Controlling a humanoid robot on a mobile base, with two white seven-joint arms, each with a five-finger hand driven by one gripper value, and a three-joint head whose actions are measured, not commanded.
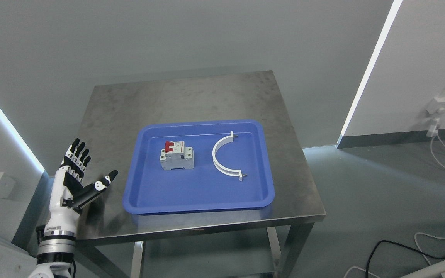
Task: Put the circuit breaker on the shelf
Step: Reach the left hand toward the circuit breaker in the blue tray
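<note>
Left hand (pixel 76 175), fingers spread and empty, is well left of the circuit breaker (pixel 176 155) in the tray (pixel 203 200)

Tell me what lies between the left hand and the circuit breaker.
In the head view, only bare steel table and the blue tray's left rim and floor separate the open left hand from the circuit breaker.

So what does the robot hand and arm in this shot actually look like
Only the left robot hand shows. It has a white shell over the back, black jointed fingers with small white marks on the segments, and a black thumb with a white patch. Below sits a white wrist, then silver metal rings on the forearm.
</note>
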